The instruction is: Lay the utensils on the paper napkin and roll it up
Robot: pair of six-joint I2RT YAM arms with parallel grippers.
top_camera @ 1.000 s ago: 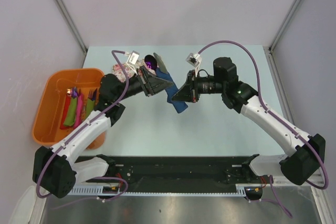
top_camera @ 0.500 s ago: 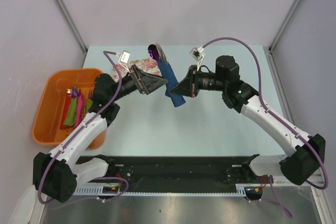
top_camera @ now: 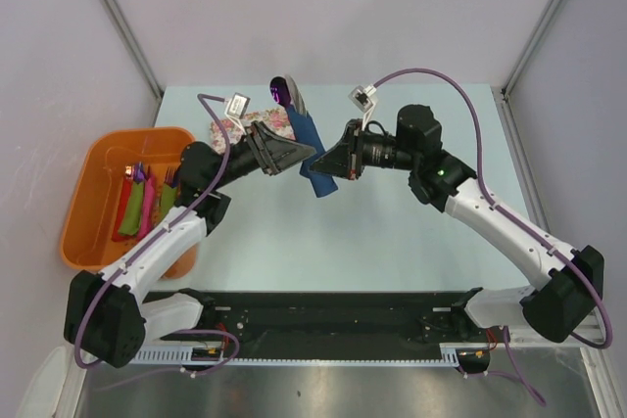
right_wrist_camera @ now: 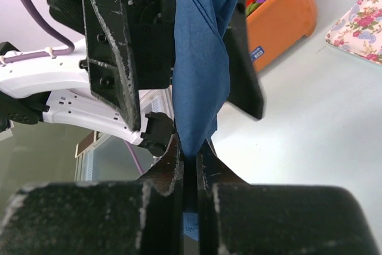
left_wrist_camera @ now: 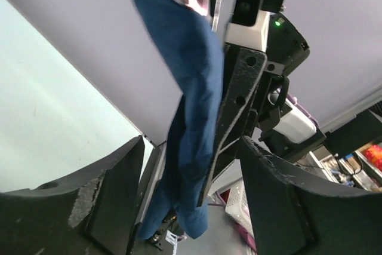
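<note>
Right gripper [right_wrist_camera: 190, 165] clenched on lower end of rolled navy paper napkin [right_wrist_camera: 200, 64], lifted above table's far middle. Utensils [top_camera: 284, 93] poke from roll's top end: purple piece, grey one beside.

Left gripper [top_camera: 297, 154] released, jaws spread wide, roll between them.

Pale green table [top_camera: 392, 232] below. Floral napkin [top_camera: 257, 122] near far-left corner. Orange bin [top_camera: 93, 203] past left edge, holding red, pink, green rolls [top_camera: 142, 205]. Plain lilac walls [top_camera: 323, 7] around.
</note>
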